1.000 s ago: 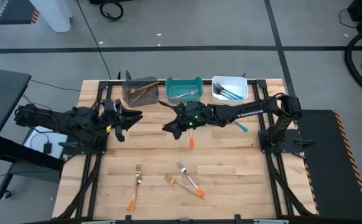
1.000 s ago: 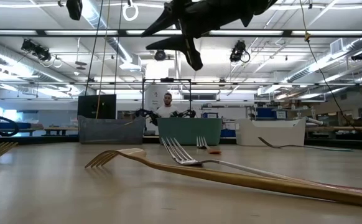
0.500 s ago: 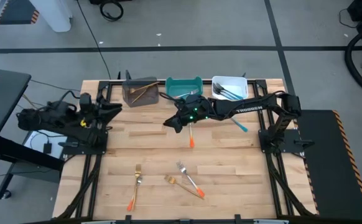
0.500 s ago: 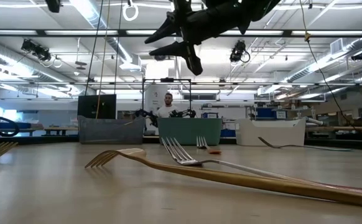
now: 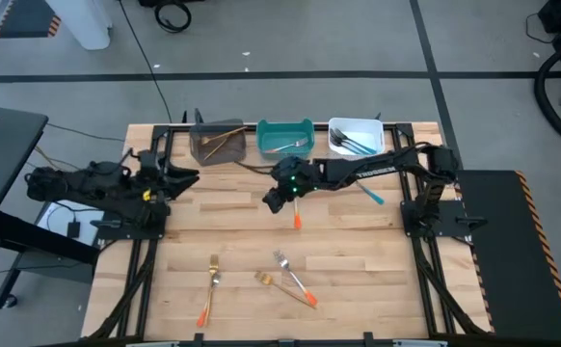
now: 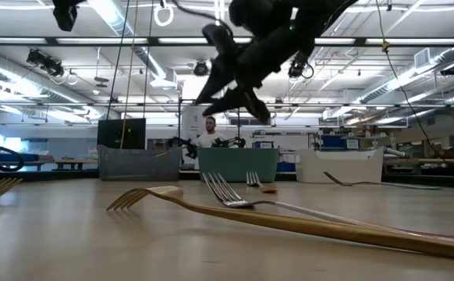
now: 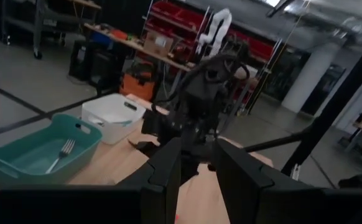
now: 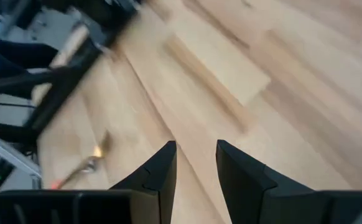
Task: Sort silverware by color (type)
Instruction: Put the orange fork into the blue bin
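Right gripper [image 5: 279, 197] hangs over mid table w/ jaws parted, holding nothing; an orange-handled fork [image 5: 298, 216] lies on the wood just beside it, not between the fingers. Three more forks [image 5: 285, 280] lie near the front edge, well apart from both grippers. Left gripper [image 5: 186, 176] waits at the left edge, jaws slightly apart, empty. Teal bin [image 5: 264, 132] holds one fork.

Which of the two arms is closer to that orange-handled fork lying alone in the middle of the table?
The right. Its gripper hangs just beside the fork, toward the bins. The left gripper waits far off by the table's left edge.
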You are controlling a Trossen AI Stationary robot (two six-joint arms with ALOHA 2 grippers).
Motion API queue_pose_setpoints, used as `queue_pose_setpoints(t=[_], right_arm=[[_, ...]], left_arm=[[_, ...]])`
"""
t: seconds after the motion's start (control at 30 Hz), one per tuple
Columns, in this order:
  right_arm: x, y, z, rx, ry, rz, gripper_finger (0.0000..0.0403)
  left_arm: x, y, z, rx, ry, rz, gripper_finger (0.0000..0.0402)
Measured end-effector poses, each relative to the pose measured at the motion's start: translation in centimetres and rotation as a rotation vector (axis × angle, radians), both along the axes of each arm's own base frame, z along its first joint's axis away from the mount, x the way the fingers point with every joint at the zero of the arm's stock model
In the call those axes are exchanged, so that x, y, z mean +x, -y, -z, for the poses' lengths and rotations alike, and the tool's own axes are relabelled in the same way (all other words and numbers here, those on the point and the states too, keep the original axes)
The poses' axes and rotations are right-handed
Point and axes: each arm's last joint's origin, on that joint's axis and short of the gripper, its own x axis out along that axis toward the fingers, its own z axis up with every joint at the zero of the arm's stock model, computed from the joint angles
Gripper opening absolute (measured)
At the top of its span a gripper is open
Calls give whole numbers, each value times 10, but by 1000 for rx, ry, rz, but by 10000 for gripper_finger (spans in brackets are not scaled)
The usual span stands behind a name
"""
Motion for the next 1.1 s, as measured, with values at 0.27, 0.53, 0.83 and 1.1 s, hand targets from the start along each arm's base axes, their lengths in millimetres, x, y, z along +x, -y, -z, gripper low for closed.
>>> queue_pose_setpoints(t=[0.27,0.53,0.83,1.1], right_arm=[[-19,35,32,71,-284,381,120],[-30,36,44,88,-442,397,120],[-29,27,61,76,-520,388,119],[-27,29,72,86,-541,407,119]], left_arm=[[15,3,1,-6,-20,-1,105],[19,4,0,-4,-14,-2,105],[20,4,0,-4,-10,-3,105],[20,4,-2,1,11,-4,105]])
